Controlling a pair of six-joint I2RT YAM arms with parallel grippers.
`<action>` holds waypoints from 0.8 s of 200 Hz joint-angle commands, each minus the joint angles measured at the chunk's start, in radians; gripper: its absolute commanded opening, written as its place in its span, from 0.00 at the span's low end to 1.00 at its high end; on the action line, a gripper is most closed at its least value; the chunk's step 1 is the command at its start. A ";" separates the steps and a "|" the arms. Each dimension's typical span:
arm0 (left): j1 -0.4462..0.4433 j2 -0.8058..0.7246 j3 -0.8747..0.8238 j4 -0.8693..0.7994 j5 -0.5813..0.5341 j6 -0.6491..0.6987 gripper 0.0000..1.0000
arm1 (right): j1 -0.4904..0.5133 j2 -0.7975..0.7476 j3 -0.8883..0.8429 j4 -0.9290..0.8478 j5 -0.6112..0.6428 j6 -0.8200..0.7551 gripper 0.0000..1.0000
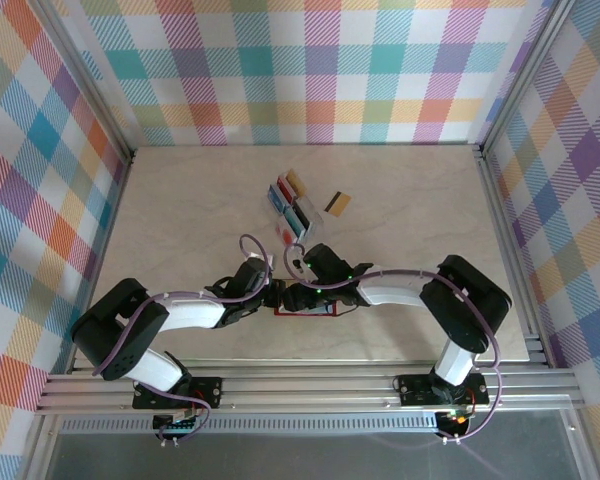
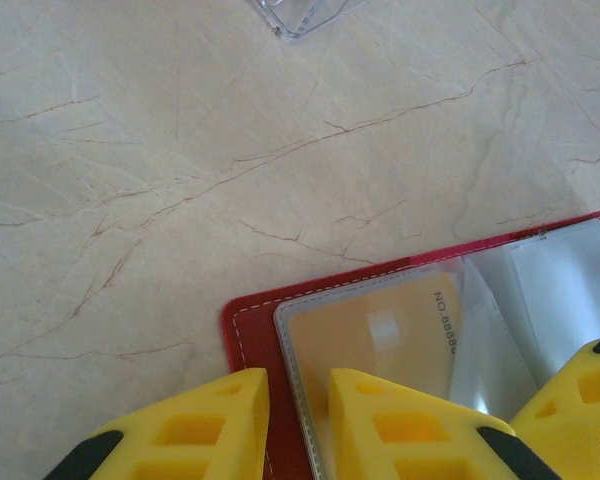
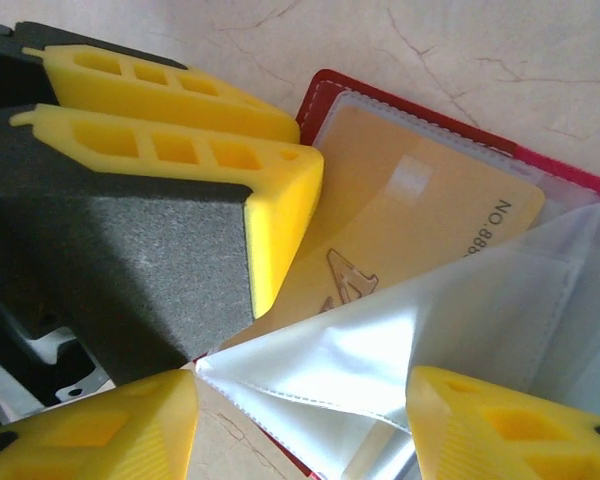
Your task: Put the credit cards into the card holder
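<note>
The red card holder lies open on the table's near middle. A gold credit card sits inside its clear pocket. My left gripper is part open at the card holder's left edge, one finger outside the red cover and one on the pocket. In the top view my left gripper and right gripper meet over the holder. My right gripper stands open, its fingers wide apart on either side of loose clear sleeves. Another gold card with a dark stripe lies farther back.
A clear slotted rack holding several coloured cards stands behind the holder; its corner shows in the left wrist view. The marble tabletop is walled by plaid panels. My left fingers crowd the holder's corner.
</note>
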 commanded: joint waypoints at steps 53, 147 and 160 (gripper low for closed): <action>0.013 0.025 0.002 -0.060 0.039 -0.017 0.23 | 0.015 -0.092 -0.036 -0.109 0.180 0.033 0.62; 0.014 0.027 0.002 -0.056 0.045 -0.017 0.23 | 0.029 -0.110 -0.073 -0.110 0.198 0.059 0.71; 0.014 0.027 0.002 -0.056 0.047 -0.016 0.23 | 0.029 -0.097 -0.067 -0.098 0.183 0.059 0.71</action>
